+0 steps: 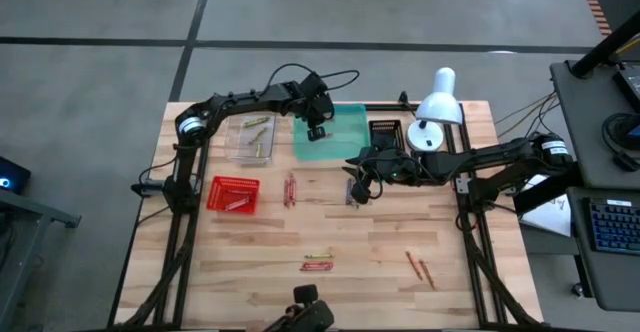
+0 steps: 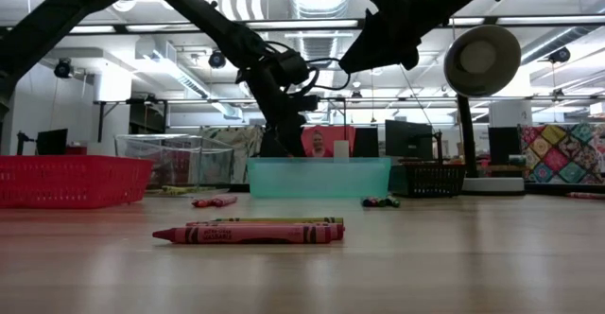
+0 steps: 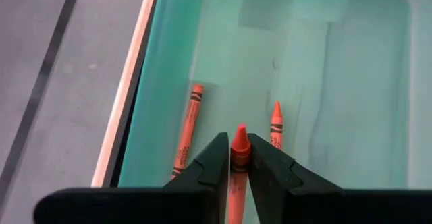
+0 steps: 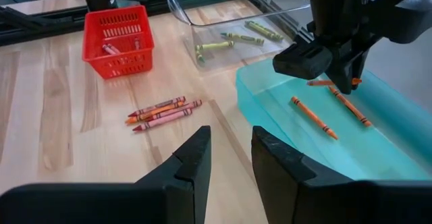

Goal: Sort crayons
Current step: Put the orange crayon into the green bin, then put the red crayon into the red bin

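L gripper (image 3: 233,158) jaws nipped on orange crayon (image 3: 239,143) over teal tray (image 3: 351,82); R gripper (image 4: 229,150) jaws slightly apart, empty.

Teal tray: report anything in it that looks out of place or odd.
Nothing stands out. The teal tray holds two orange crayons lying flat, and the left gripper holds a third orange crayon above it. No other colour shows inside.

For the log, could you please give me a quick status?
Left hand shut on orange crayon over teal tray. Right hand open, empty, mid-table. Nothing blocking.
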{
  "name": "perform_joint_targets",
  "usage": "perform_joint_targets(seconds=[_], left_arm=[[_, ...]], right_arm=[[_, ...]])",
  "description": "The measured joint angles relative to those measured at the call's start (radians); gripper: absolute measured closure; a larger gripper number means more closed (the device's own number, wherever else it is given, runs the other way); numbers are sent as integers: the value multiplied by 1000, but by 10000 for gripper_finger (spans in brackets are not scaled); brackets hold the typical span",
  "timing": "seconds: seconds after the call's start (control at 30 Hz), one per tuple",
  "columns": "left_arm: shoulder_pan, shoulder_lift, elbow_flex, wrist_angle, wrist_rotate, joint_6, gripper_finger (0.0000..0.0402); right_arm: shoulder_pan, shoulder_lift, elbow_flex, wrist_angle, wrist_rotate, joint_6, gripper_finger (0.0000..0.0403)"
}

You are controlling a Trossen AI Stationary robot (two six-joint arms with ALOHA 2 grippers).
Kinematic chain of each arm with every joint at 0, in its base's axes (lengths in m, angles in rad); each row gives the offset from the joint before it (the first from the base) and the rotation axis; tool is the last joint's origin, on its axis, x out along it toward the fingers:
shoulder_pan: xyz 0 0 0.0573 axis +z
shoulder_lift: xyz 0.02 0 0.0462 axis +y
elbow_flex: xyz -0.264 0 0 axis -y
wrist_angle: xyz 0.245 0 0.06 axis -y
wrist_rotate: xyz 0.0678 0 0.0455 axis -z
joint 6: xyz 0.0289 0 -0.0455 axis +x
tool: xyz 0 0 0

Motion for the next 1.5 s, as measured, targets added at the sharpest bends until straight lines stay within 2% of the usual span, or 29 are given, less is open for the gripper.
perform_joint_targets(seconds=[0.37,0.6,0.77,1.1,1.27,1.37,1.5], left_arm=[[0,-5,-2,3,20,-9,335],[-2,-122,-26,11,196,-61,335],[-20,-250,-126,91,238,-97,348],[-63,-585,-493,417,237,-216,363],[-72,-737,-631,509,235,-255,363],[-72,-816,-697,537,233,-260,363],[-72,-898,-759,547,163,-259,363]], right_arm=[[0,0,0,-1,0,23,314],[0,0,0,-102,-41,177,317],[-3,0,0,-264,-49,320,333],[-52,36,76,-779,-49,608,362],[-79,102,101,-1019,-77,697,370],[-96,151,104,-1159,-101,804,374],[-113,221,101,-1326,-128,902,376]])
